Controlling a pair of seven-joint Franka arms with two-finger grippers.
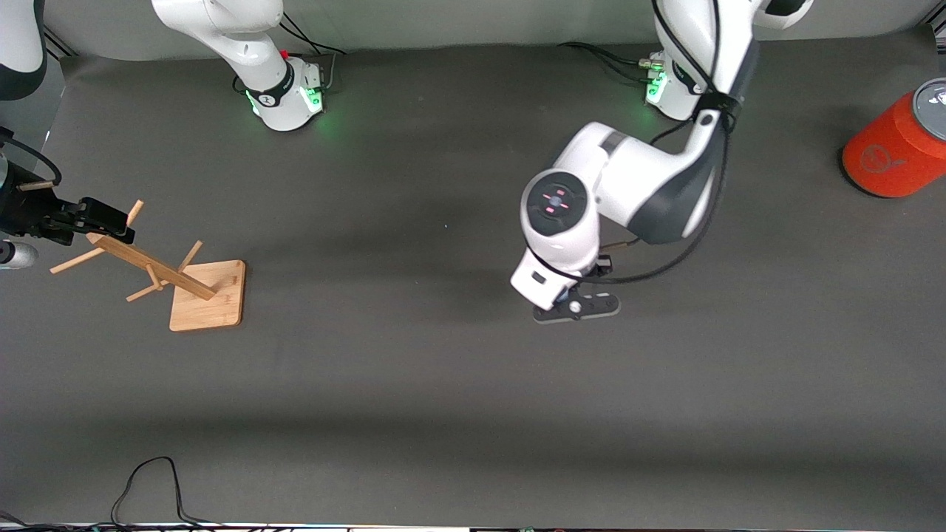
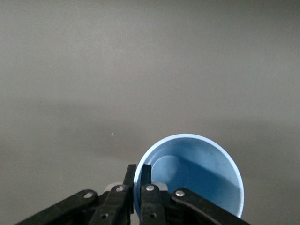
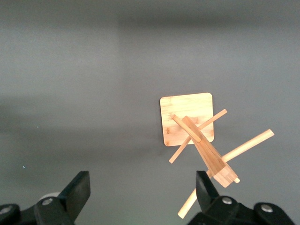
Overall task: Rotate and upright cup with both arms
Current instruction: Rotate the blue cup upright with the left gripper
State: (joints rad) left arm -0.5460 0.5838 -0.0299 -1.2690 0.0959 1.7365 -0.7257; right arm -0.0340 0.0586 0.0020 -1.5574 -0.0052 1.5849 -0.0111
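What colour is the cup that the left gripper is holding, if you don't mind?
Pale blue, plain inside and out. The cup shows best in the left wrist view, pinched by its rim.

The cup [image 2: 201, 173] is looking like matt, smooth blue plastic; the rack [image 1: 177, 277] beside the tabletop [image 1: 443, 384] edge is showing pale wood.

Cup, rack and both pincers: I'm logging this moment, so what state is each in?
Cup: pinched by its rim, mouth facing the wrist camera.
Left pincer: shut on the cup's rim.
Right pincer: open, holding nothing, over the rack.
Wooden peg rack: standing on its base.
Orange cylinder: lid on.
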